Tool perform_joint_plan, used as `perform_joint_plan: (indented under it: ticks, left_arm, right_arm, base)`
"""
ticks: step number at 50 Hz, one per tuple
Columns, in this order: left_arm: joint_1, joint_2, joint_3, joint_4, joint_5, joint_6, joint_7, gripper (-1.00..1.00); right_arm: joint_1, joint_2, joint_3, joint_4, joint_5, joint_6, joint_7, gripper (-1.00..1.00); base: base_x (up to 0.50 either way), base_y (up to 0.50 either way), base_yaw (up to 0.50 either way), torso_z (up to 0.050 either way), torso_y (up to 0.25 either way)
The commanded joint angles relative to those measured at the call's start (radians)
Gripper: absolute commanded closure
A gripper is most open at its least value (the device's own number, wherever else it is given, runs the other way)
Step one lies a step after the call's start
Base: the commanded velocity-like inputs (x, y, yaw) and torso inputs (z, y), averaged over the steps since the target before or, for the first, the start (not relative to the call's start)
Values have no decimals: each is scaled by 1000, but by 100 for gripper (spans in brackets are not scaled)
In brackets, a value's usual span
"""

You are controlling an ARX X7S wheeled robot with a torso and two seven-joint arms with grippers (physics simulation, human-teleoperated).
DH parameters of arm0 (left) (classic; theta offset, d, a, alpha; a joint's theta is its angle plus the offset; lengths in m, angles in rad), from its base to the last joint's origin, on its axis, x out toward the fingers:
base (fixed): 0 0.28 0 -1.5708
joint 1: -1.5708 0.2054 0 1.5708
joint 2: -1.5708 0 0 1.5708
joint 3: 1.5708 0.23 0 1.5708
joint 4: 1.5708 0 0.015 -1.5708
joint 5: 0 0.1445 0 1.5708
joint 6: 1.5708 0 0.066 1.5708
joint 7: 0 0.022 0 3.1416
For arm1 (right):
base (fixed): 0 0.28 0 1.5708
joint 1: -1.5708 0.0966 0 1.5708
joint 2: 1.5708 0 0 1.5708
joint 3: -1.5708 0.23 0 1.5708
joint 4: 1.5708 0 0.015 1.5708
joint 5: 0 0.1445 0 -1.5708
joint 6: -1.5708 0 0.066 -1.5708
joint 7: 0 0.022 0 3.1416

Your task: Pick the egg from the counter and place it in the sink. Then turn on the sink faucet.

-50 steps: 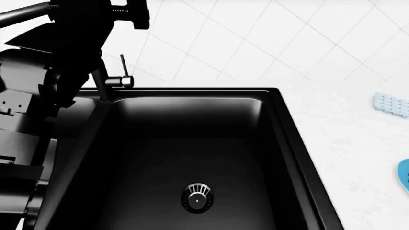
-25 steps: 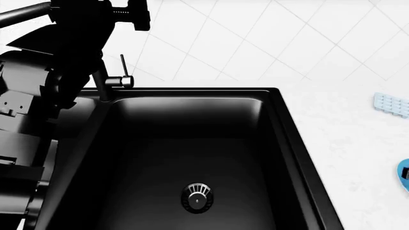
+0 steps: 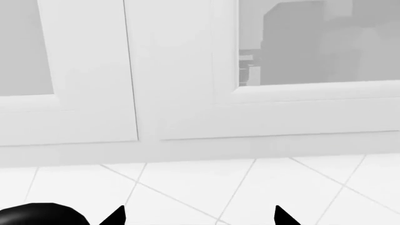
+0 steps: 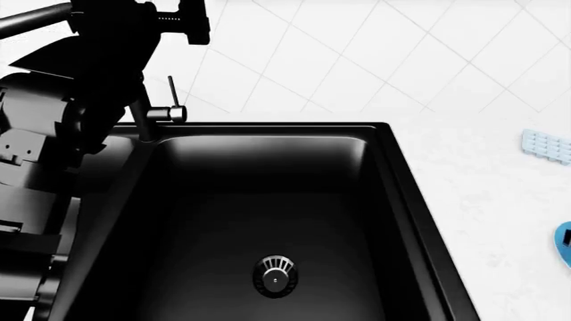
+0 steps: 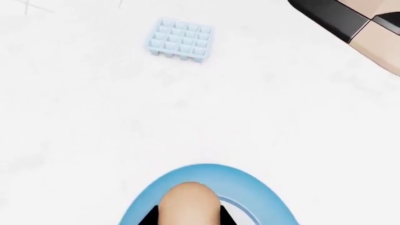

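The right wrist view alone shows the egg [image 5: 189, 202]: a tan oval lying in a blue bowl-like dish [image 5: 250, 185] on the white counter [image 5: 93, 117], at the very edge of the picture. Two dark fingertips [image 5: 150, 216] of the right gripper [image 5: 189, 218] flank the egg closely on either side, so the claw is narrowed about it, though whether the pads actually press the shell cannot be told, since the tips are cut off by the frame. Beyond the dish, well apart from it, a pale blue ice tray [image 5: 181, 40] lies on the counter.

In the head view the egg is out of sight; only a sliver of the blue dish [image 4: 563, 244] shows at the counter's right edge of view, with part of the ice tray [image 4: 546, 146] farther back. That view gives what the wrist cameras lack: the black sink [image 4: 392, 174] with its round drain strainer [image 4: 275, 273], and the sink faucet [image 4: 160, 110] at its back left corner, partly hidden by the dark bulk of the left arm [image 4: 63, 134].

The left wrist view shows white upper cabinets [image 3: 175, 93] and tiled wall [image 3: 250, 187]; only two dark fingertips [image 3: 115, 216] of the left gripper [image 3: 200, 220] peek in, set wide apart with nothing between them
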Motion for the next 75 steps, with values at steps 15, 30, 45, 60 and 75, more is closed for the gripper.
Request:
perform_joint_plan:
  ticks: [15,30,45,60,75]
  left_arm:
    - [-3,-4,2,4,-5,-4,2,-100]
    - [-8,-10,0,14,-11,-13,-2,-100]
    - [-9,-13,-1,26,-16,-20,-6,-100]
    - [4,-13,-2,28,-19,-12,-6,-100]
    - [6,-7,0,20,-20,-4,-3,-100]
  right_arm:
    - [120,41,10,-41,72,3,66,100]
    - [703,108,-309,22,194,130,153,100]
    - [1104,22,-500,89,121,242,145,100]
    - [1234,-141,-617,111,-4,175,93,100]
    - [1288,-321,-742,205,-135,65,-6,100]
  base:
    - [0,0,0,0,0]
    - [0,0,0,0,0]
    - [0,0,0,0,0]
    - [0,0,0,0,0]
    - [0,0,0,0,0]
